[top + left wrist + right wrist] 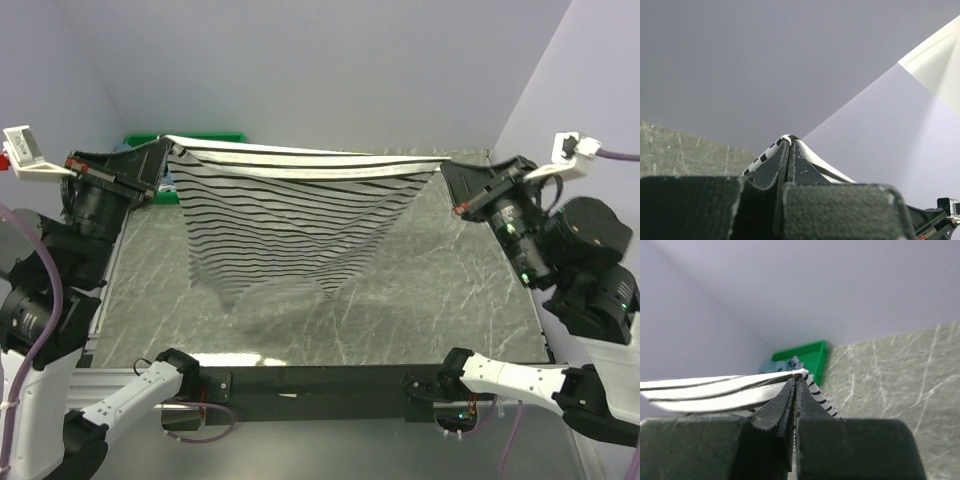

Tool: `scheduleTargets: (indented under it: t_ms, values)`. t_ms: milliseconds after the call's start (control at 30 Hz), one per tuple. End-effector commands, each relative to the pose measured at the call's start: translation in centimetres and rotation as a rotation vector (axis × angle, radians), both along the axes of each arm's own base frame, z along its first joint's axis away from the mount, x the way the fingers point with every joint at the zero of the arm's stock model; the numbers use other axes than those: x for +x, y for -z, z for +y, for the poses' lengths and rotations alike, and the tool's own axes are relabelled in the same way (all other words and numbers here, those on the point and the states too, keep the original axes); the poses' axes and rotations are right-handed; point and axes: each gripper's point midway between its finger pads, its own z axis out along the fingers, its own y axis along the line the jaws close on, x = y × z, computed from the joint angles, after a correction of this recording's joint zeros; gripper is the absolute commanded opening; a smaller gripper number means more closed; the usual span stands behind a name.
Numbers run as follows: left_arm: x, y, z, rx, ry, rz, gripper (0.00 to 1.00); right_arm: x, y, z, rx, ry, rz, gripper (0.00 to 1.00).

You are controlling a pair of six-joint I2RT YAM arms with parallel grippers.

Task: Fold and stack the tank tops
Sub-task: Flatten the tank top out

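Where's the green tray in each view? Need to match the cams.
Top external: green tray at the far left of the table, mostly hidden behind the raised striped tank top.
Left wrist: not in it.
Right wrist: green tray at centre frame, against the wall.
Shared landmark: the striped tank top, seen in all three.

The green tray (186, 138) sits mostly hidden behind the stretched striped tank top (300, 215), only a strip of its rim showing above it; the bluish cloth (786, 364) inside is too small to make out; the top's hanging lower edge is blurred; past the left gripper (790, 141) just a sliver of stripes shows; the right wrist view's left edge cuts the top off.
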Motion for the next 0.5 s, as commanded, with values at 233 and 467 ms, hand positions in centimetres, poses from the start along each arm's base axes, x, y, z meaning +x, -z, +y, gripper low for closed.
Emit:
scheduleTargets:
  t_ms: [233,467]
  values:
    - [8.9,2.6,-3.7,-0.01,0.004,0.043,0.01,9.3,3.0,4.2,-0.126,-0.075,0.069,0.0]
    - [17.1,0.6,-5.4,-0.034,0.122,-0.084,0.01,19.2,0.3,3.9,-0.099,-0.039,-0.026,0.0]
